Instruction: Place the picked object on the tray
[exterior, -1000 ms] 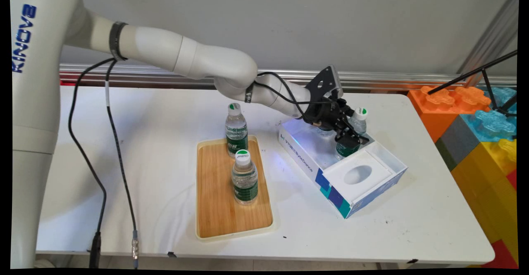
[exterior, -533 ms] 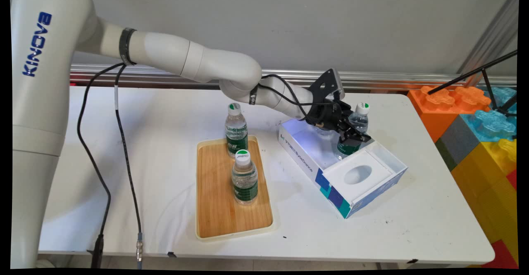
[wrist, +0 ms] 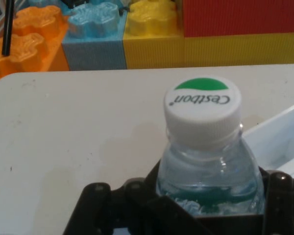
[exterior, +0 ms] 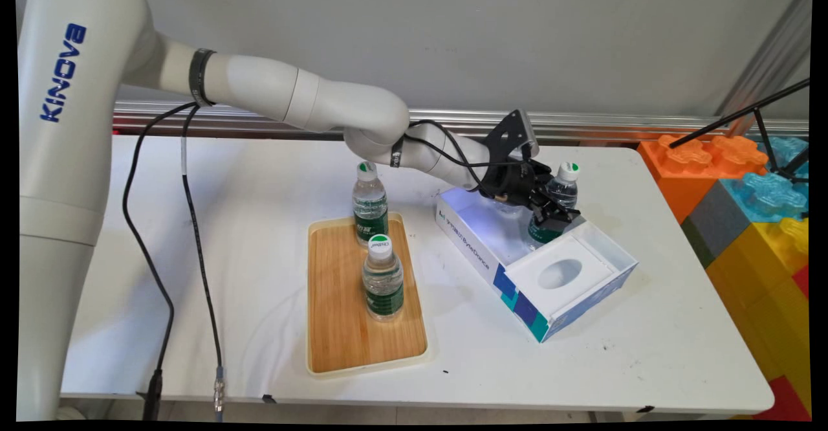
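Note:
My gripper [exterior: 550,214] is shut on a small clear water bottle [exterior: 561,190] with a white and green cap and a green label. The bottle stands tilted in the far compartment of an open white and blue box [exterior: 479,257] on the table's right half. In the hand view the bottle [wrist: 206,147] fills the space between the fingers of the gripper [wrist: 210,208], its cap reading "Cestbon". A wall of the box [wrist: 279,142] shows at the right. The box's near compartment holds a white insert with an oval hollow [exterior: 560,274].
A wooden tray [exterior: 343,334] lies left of the box, with one bottle [exterior: 370,204] at its far end and another [exterior: 382,279] in its middle. Big coloured toy blocks [exterior: 744,185] stand off the table's right edge under a black rod [exterior: 737,115]. Black cables [exterior: 194,256] hang at the left.
The gripper has shifted slightly right and away with the bottle in it, and has moved down a little and closed. The tray and its two bottles have not moved.

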